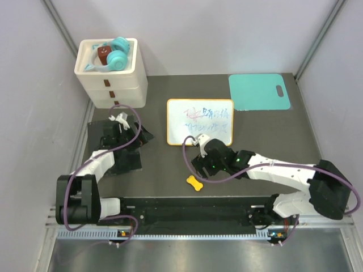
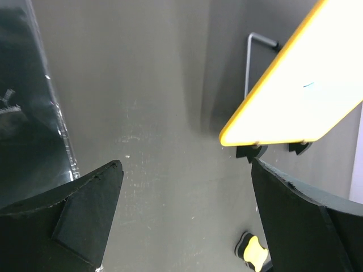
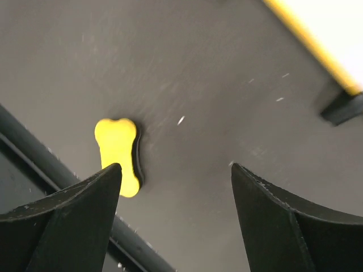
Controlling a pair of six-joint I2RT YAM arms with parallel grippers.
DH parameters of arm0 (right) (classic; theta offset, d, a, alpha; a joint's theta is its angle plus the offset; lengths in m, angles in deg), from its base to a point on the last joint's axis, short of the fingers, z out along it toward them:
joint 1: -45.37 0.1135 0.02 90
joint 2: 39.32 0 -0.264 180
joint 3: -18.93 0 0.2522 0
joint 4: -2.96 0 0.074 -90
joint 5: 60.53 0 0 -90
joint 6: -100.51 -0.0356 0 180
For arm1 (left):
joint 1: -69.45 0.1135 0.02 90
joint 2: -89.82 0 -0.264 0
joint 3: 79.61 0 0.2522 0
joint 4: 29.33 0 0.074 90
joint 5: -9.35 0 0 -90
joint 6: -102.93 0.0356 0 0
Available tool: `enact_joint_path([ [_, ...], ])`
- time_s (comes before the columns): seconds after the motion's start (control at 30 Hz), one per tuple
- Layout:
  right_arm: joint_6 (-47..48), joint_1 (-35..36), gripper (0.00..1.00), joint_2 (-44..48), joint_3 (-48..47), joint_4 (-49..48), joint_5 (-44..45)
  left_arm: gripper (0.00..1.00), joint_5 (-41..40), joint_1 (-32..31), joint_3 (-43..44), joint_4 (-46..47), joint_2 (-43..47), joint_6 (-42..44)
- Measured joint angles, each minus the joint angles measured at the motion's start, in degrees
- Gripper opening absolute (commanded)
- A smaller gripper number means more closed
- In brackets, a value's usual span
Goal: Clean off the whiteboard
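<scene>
The whiteboard (image 1: 198,120), white with an orange-yellow frame and coloured scribbles, lies mid-table. A yellow bone-shaped eraser (image 1: 194,183) lies on the dark table in front of it. My right gripper (image 1: 200,164) is open and empty, just above and behind the eraser. In the right wrist view the eraser (image 3: 118,153) sits by the left finger of the gripper (image 3: 176,175), and the board's frame (image 3: 317,45) is at top right. My left gripper (image 1: 139,135) is open and empty, left of the board. In its wrist view (image 2: 187,192) a board corner (image 2: 295,96) and the eraser (image 2: 253,252) show.
A white drawer stack (image 1: 112,71) holding teal items stands at the back left. A teal mat (image 1: 259,91) with a handle hole lies at the back right. A black square pad (image 1: 116,156) lies under the left arm. A black rail (image 1: 187,204) runs along the near edge.
</scene>
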Motion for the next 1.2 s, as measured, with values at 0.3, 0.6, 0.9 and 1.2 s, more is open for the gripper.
enact_joint_path([
  [0.3,-0.02,5.53,0.7,-10.29,-5.18,3.41,-2.45,0.99,3.58,0.0,0.22,-0.63,-5.49,-0.46],
  [0.6,-0.13,7.56,0.65,-15.63,-8.92,5.35,-3.3,0.99,3.85,0.0,0.57,-0.92,-5.44,-0.44],
  [0.9,-1.2,10.12,0.48,-20.9,-11.26,7.93,-2.29,0.99,3.89,0.02,0.57,-0.94,-5.44,-0.44],
  [1.2,-3.96,10.51,0.0,-22.27,-13.09,11.28,3.37,0.99,7.89,0.02,0.22,1.7,-5.49,-0.59],
])
